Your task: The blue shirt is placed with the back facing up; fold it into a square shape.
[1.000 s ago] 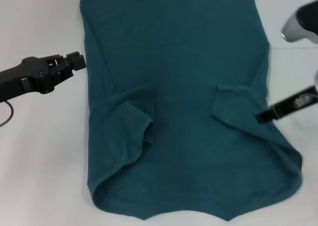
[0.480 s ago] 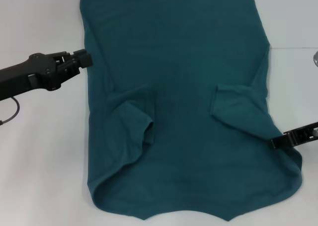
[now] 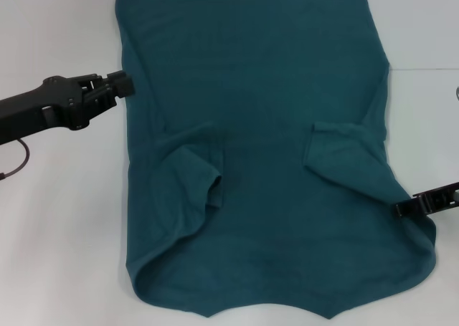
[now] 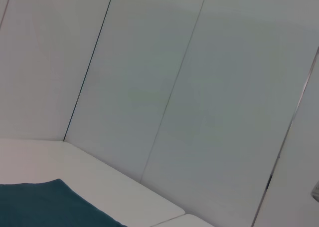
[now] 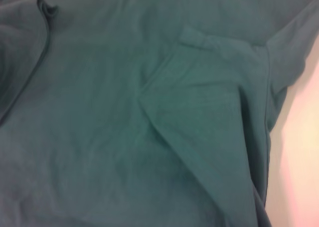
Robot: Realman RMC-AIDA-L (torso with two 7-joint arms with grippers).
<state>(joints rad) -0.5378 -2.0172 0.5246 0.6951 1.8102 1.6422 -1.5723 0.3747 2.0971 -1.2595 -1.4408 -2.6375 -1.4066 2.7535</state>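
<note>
The blue shirt (image 3: 265, 125) lies flat on the white table (image 3: 57, 233), plain side up, with both sleeves folded inward onto the body. My left gripper (image 3: 128, 84) is high above the shirt's left edge, about a third of the way down from the far hem. My right gripper (image 3: 396, 209) is at the shirt's right edge, just below the folded right sleeve (image 3: 344, 154). The right wrist view looks closely at the blue shirt (image 5: 124, 112) and that folded sleeve (image 5: 214, 87). Only a corner of the blue shirt (image 4: 45, 207) appears in the left wrist view.
Bare white table (image 3: 430, 125) lies on both sides of the shirt. A seam in the tabletop (image 3: 423, 69) runs along the right. Grey wall panels (image 4: 164, 87) stand behind the table in the left wrist view.
The right gripper has moved off the folded right sleeve, outward and nearer, to the shirt's right edge. The left gripper has shifted slightly right to hover high over the shirt's left edge.
</note>
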